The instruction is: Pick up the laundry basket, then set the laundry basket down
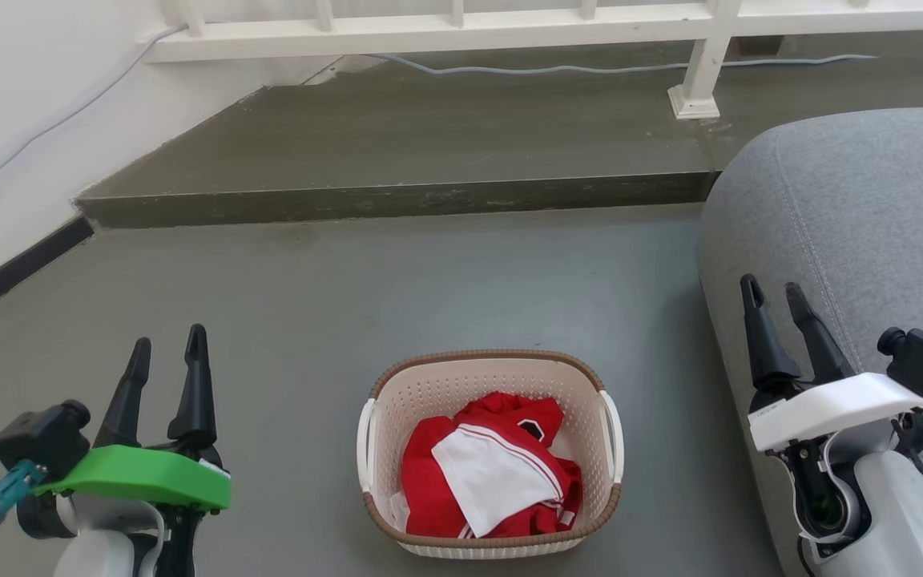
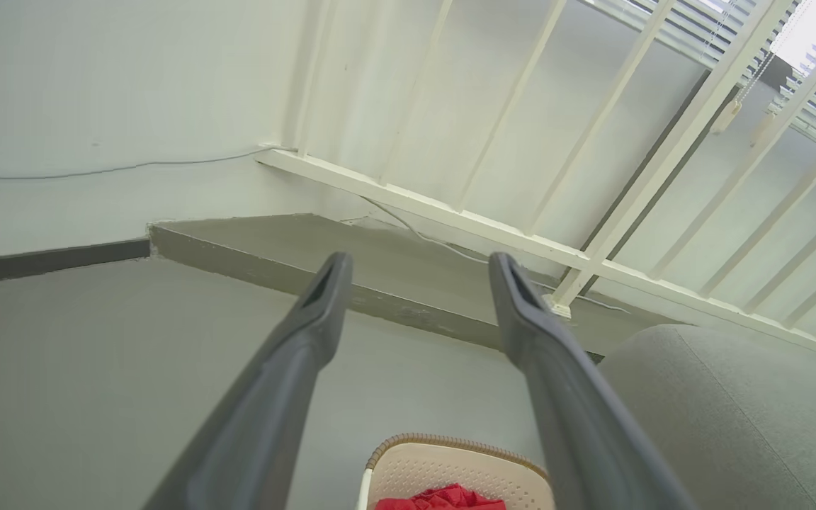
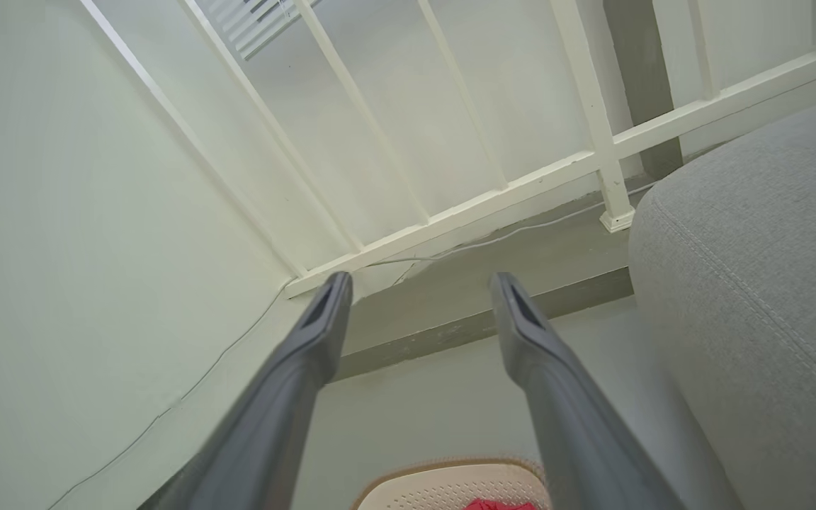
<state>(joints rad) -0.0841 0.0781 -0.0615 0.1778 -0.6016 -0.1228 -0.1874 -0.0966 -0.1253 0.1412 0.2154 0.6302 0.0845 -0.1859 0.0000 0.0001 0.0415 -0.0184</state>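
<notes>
The left gripper [image 1: 168, 343] and right gripper [image 1: 771, 288] hang at either side, fingers spread apart, pointing forward, grasping nothing.

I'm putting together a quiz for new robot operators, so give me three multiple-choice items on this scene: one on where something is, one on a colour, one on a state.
1. Where does the laundry basket stand?
A. On the grey floor, between the two arms
B. On the sofa cushion
C. On the raised step under the railing

2. What colours is the clothing in the basket?
A. Blue and yellow
B. Red and white
C. Black and green

3. How are the left claw and the right claw?
A. Both shut on the handles
B. Left shut on the rim, right open
C. Both open, holding nothing

Answers:
1 A: the head view shows the basket resting on the floor.
2 B: red fabric with a white panel lies inside.
3 C: each claw stands spread, off to one side of the basket.
</notes>
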